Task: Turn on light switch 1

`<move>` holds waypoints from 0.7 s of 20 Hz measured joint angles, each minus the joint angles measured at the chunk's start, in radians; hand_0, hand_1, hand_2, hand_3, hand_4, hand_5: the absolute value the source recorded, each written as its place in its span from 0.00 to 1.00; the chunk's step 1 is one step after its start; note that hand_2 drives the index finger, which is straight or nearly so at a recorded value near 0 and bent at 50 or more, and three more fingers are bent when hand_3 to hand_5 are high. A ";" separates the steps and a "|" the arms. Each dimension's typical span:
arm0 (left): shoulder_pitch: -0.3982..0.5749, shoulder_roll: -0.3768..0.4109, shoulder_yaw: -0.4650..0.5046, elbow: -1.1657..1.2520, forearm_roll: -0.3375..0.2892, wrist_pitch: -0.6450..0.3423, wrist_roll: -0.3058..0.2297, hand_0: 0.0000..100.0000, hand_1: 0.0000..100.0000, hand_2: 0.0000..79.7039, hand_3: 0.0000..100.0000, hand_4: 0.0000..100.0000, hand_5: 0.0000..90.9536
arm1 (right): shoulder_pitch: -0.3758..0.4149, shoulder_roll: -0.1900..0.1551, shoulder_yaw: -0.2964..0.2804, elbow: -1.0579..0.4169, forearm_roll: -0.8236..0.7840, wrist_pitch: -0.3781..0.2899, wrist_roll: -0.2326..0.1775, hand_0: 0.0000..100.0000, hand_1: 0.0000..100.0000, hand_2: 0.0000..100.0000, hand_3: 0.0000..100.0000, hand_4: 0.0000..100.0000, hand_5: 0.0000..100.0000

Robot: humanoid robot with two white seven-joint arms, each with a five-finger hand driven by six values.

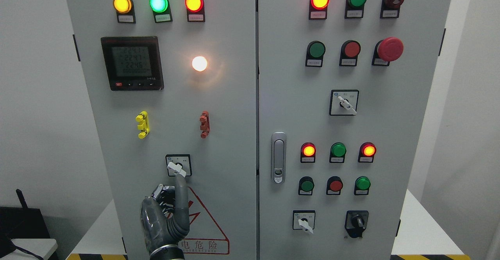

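A pale grey steel control cabinet (234, 135) fills most of the head view, its two door panels meeting at a dark vertical seam just right of centre. Bare white wall runs down both outer edges, with more open room on the left side than the right; a white ledge shows at each lower corner.

On the left door, three round lit lamps sit in a row at the top: amber (122, 4), green (158, 3) and red (193, 2). Below them is one black square digital meter (132, 63), and to its right one glowing white round lamp (199, 63). Lower down are two small clips, a yellow plastic one (142, 124) and a red-brown one (204, 124), well apart. Under these sits the rotary light switch with a white lever on a black-framed plate (178, 165), its lever tilted down to the right.

The robot's dark grey left hand (166, 217) rises from the bottom edge in front of a red triangular warning sign (207, 225). One extended finger (180, 185) points up and touches the lever's lower end; the other fingers are curled in, gripping nothing.

On the right door, one silver recessed door latch (278, 162) sits close to the seam. I count twelve round buttons and lamps there, including one large red mushroom stop button (390, 49), plus two white-lever rotary switches (344, 103) and one black knob selector (356, 223).
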 measured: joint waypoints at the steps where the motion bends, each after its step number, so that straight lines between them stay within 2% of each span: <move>1: 0.020 0.002 0.010 0.001 0.000 -0.028 -0.021 0.20 0.24 0.82 0.85 0.85 0.81 | 0.000 0.000 0.000 0.000 0.000 0.000 0.000 0.12 0.39 0.00 0.00 0.00 0.00; 3: 0.059 0.008 0.037 0.004 0.001 -0.069 -0.059 0.20 0.25 0.81 0.86 0.86 0.79 | 0.000 0.000 0.000 0.000 0.000 0.000 0.000 0.12 0.39 0.00 0.00 0.00 0.00; 4: 0.080 0.011 0.051 0.006 0.001 -0.086 -0.084 0.20 0.25 0.78 0.85 0.85 0.72 | 0.000 0.000 0.000 0.000 0.000 0.000 0.000 0.12 0.39 0.00 0.00 0.00 0.00; 5: 0.102 0.013 0.068 0.010 0.002 -0.110 -0.118 0.20 0.25 0.77 0.85 0.85 0.70 | 0.000 0.000 0.000 0.000 0.000 0.000 0.000 0.12 0.39 0.00 0.00 0.00 0.00; 7: 0.148 0.019 0.108 0.020 0.003 -0.169 -0.178 0.20 0.25 0.71 0.77 0.81 0.50 | 0.000 0.000 0.000 0.000 0.000 0.000 0.000 0.12 0.39 0.00 0.00 0.00 0.00; 11: 0.241 0.028 0.208 0.056 0.004 -0.318 -0.287 0.20 0.24 0.65 0.71 0.74 0.38 | 0.000 0.000 0.000 0.000 0.000 0.000 0.000 0.12 0.39 0.00 0.00 0.00 0.00; 14: 0.302 0.038 0.288 0.095 0.009 -0.375 -0.347 0.20 0.26 0.53 0.64 0.66 0.32 | 0.000 0.000 0.000 0.000 0.000 0.000 0.000 0.12 0.39 0.00 0.00 0.00 0.00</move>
